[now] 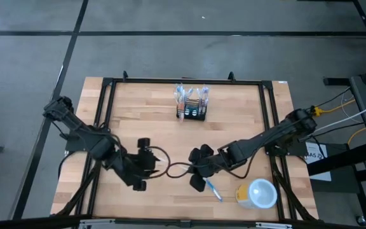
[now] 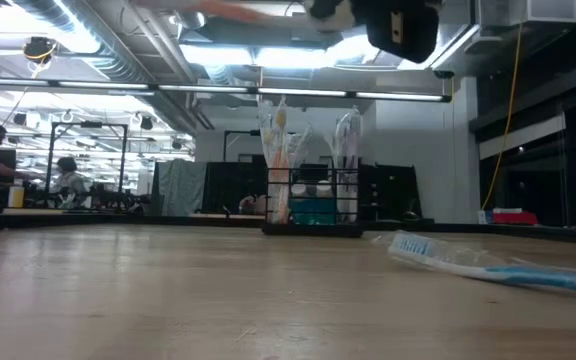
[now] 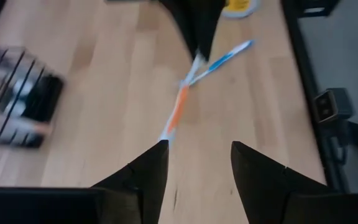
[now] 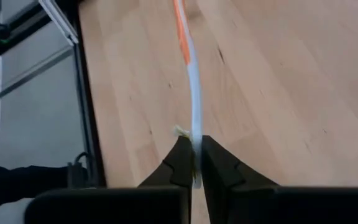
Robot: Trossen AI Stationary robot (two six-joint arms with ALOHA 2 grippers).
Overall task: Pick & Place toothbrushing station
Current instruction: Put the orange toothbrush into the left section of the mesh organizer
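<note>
The toothbrushing station, a black mesh holder (image 1: 191,105) with upright brushes and tubes, stands at the table's far middle, also in the low view (image 2: 311,205). My right gripper (image 4: 194,155) is shut on an orange-and-white toothbrush (image 3: 178,106) above the table's near middle. My left gripper (image 3: 197,152) faces it, open, at the brush's orange free end. A blue-and-white toothbrush (image 1: 213,189) lies flat on the table near the front edge. My right gripper pinches the toothbrush's white head end (image 4: 196,134) between its two fingers, bristles (image 4: 179,131) showing beside one finger. The fingers slant down from the table's right, and the brush runs on along their line. It is lifted clear of the table. My left gripper: the brush's free end (image 3: 166,134) stands just before one fingertip (image 3: 160,149); whether they touch I cannot tell.
A round yellow cup with a pale lid (image 1: 257,194) stands at the near right corner, beside the blue toothbrush. A black frame (image 1: 107,114) runs along the table's left, far and right edges. Bare wood lies between the holder and the grippers.
</note>
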